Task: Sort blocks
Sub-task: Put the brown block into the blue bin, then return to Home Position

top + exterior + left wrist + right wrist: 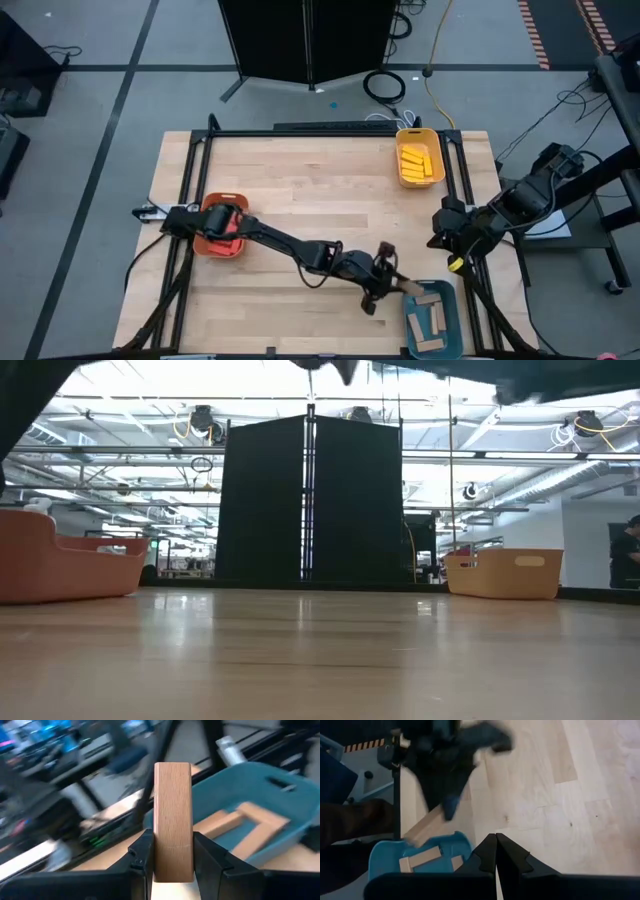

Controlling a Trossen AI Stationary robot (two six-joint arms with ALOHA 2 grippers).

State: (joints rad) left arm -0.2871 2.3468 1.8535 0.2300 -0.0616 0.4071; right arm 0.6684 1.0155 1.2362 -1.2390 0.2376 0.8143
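The left gripper [172,857], clamped on a tan wood block [173,820], holds it at the teal tray [445,338] lower right of the high view, so release above the tray should follow, while the right gripper [495,851] waits with fingers together at the table's right edge.

Tan wood block [173,820] in black left end effector [172,855]; more tan blocks [430,318] in teal tray [449,300]. Yellow blocks [417,160] in yellow tray [421,133], red ones in orange tray [205,243]. Pale wood-grain table [300,200], black frame.
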